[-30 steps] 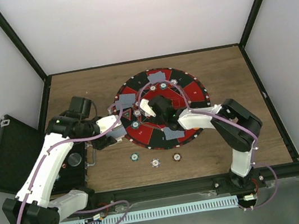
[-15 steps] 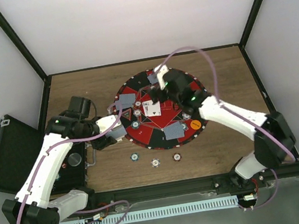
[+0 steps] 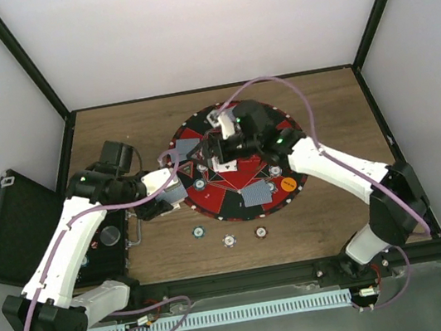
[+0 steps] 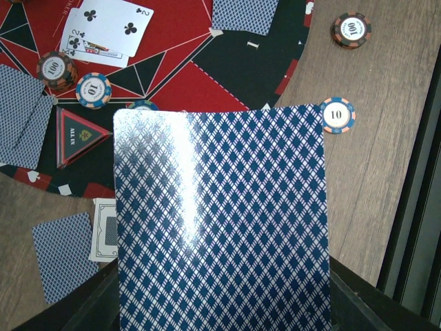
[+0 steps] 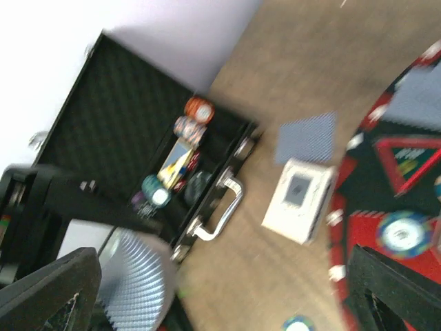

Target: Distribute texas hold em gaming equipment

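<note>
The left gripper (image 3: 171,198) is pinching a blue-backed card (image 4: 220,221) at the round mat's (image 3: 206,193) left edge. The right gripper (image 5: 220,289) is hovering over the mat, fingers spread wide and gripping nothing.

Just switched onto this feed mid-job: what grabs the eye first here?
The round red-and-black poker mat in the middle of the table stands out first, with the right end effector open over it. In the left wrist view, a blue-backed card held in the left end effector fills most of the picture. An open black case lies at the table's left edge.
</note>
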